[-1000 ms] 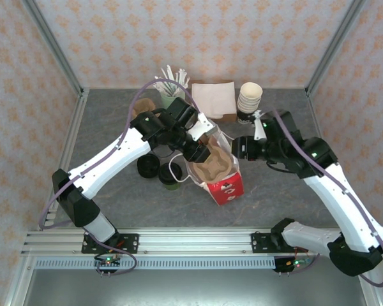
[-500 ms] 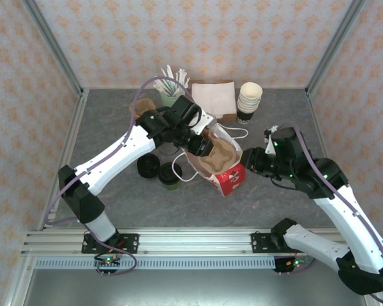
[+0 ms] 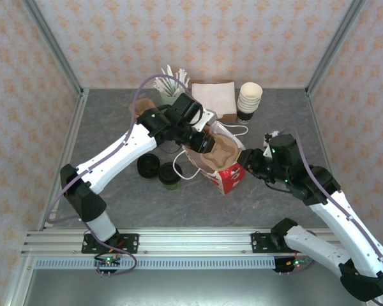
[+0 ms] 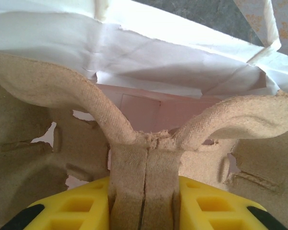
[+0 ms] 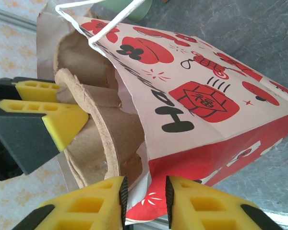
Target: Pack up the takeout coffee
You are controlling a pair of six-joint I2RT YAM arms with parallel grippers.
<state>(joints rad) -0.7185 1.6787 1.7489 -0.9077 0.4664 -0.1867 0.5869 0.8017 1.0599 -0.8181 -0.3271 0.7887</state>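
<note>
A dark olive-green cup (image 3: 170,176) stands on the table left of the bag, with a round black lid (image 3: 148,166) beside it; I cannot tell whether this is the takeout coffee. My left gripper (image 3: 203,143) (image 4: 145,191) is shut on the middle ridge of a brown pulp cup carrier (image 4: 62,86) (image 3: 219,153) that sits in the mouth of the red-and-white paper bag (image 3: 230,180) (image 5: 197,96). My right gripper (image 5: 144,196) (image 3: 246,164) is closing on the bag's red side edge, which sits between its pads. The left fingers (image 5: 53,110) show in the right wrist view.
At the back stand a stack of cream-rimmed cups (image 3: 249,99), a pile of napkins (image 3: 212,95) and a pale green cup of white sticks (image 3: 171,86). One of the bag's white cord handles (image 3: 179,167) hangs toward the dark olive-green cup, the other sticks out at the back right. Metal frame posts bound the table sides.
My right gripper has swung down and in to the bag's right side and is closing on its edge. The bag has tipped and shifted slightly right. The left gripper keeps its grip on the carrier.
</note>
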